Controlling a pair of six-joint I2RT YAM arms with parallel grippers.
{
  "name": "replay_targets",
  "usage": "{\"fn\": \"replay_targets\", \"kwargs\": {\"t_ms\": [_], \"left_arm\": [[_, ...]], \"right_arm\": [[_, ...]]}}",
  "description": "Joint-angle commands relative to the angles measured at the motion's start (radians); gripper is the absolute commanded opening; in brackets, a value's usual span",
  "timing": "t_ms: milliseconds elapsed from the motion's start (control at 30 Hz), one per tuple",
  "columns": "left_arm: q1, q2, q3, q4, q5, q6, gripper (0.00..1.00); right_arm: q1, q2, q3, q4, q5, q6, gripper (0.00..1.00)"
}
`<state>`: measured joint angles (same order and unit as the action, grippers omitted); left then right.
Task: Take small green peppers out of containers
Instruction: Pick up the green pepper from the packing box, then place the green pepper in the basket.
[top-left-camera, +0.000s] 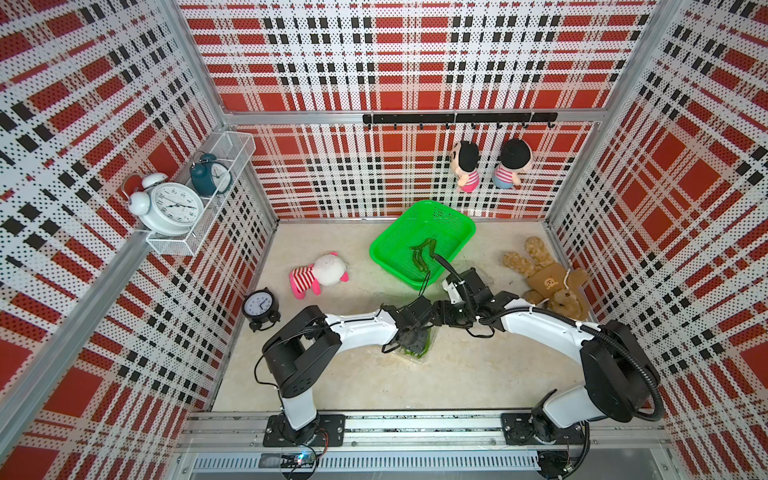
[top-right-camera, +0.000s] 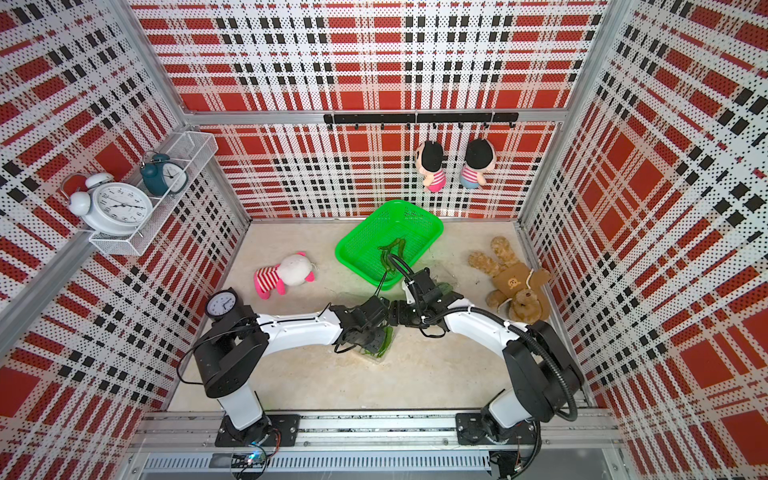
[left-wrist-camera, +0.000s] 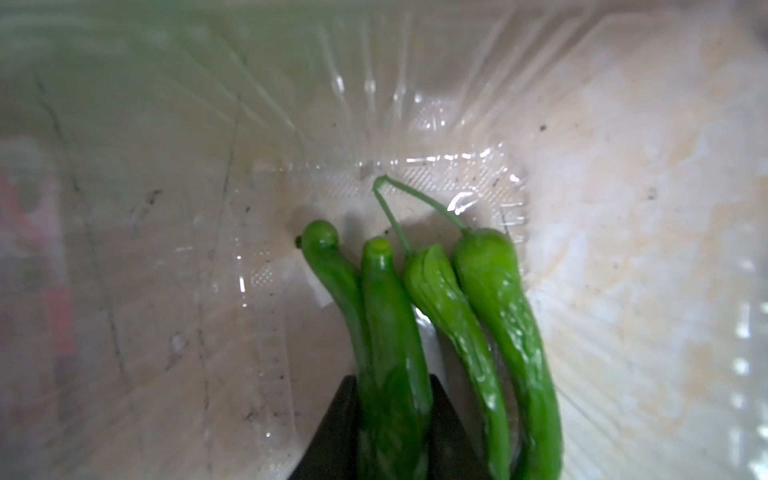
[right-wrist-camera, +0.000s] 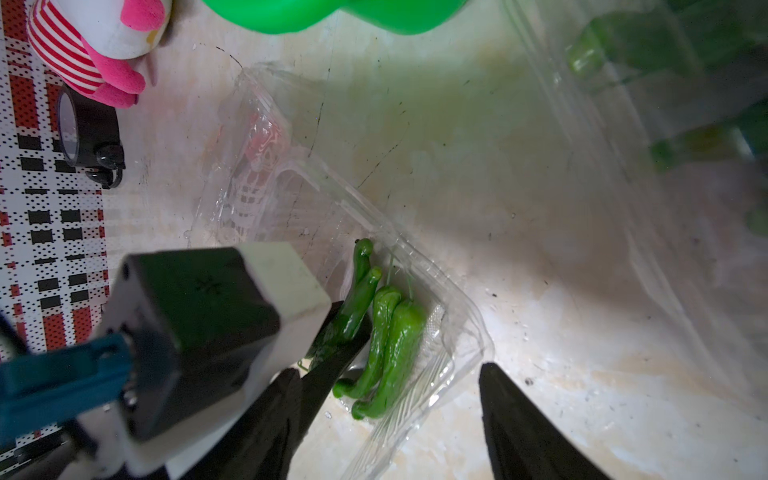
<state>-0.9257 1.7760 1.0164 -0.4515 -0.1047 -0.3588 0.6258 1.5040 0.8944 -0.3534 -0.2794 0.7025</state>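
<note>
An open clear container (right-wrist-camera: 291, 187) lies on the table near its middle, with several small green peppers (right-wrist-camera: 399, 332) in one end. My left gripper (left-wrist-camera: 392, 415) reaches into it and is shut on two peppers (left-wrist-camera: 390, 332) side by side. Two more peppers (left-wrist-camera: 490, 291) lie loose right beside them. In both top views the left gripper (top-left-camera: 411, 340) covers most of this container (top-right-camera: 376, 357). My right gripper (right-wrist-camera: 388, 370) hangs open just above the container's edge, holding nothing. A second clear container (right-wrist-camera: 644, 83) with peppers shows blurred beside it.
A bright green basket (top-left-camera: 399, 232) at the back holds a few peppers (top-left-camera: 422, 253). A pink striped plush (top-left-camera: 320, 274) and a black clock (top-left-camera: 259, 307) lie to the left. A brown bear plush (top-left-camera: 548, 282) lies to the right.
</note>
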Motion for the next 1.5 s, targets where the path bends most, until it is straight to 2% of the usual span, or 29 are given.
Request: {"fn": "replay_targets", "kwargs": {"t_ms": [0,200,533,733,900,1000,1133,1333,1467], "left_arm": [[-0.011,0.006,0.029,-0.019,0.010,0.006,0.15],[-0.003,-0.031,0.079,-0.095,-0.013,0.014,0.10],[0.041,-0.122,0.179,-0.223,-0.056,0.027,0.10],[0.087,-0.170,0.257,-0.278,-0.075,0.038,0.10],[0.166,-0.168,0.360,-0.285,-0.086,0.080,0.10],[0.232,-0.113,0.456,-0.247,-0.060,0.112,0.10],[0.288,0.031,0.635,-0.183,-0.030,0.146,0.10],[0.325,0.323,0.908,-0.121,0.003,0.153,0.10],[0.340,0.468,1.004,-0.085,0.017,0.137,0.10]], "right_arm": [[0.005,-0.008,-0.008,0.001,0.003,-0.006,0.71],[0.005,-0.005,0.001,0.003,0.005,-0.011,0.71],[0.005,0.001,0.010,0.011,0.002,-0.009,0.71],[0.003,-0.024,0.009,0.031,0.006,-0.005,0.71],[0.002,-0.031,0.000,0.052,0.003,0.007,0.71],[0.002,-0.021,-0.010,0.065,-0.011,0.013,0.71],[0.002,-0.023,-0.021,0.070,-0.017,0.020,0.71],[0.002,-0.036,-0.038,0.053,-0.012,0.027,0.72],[0.003,-0.044,-0.038,0.034,-0.002,0.022,0.71]]}}
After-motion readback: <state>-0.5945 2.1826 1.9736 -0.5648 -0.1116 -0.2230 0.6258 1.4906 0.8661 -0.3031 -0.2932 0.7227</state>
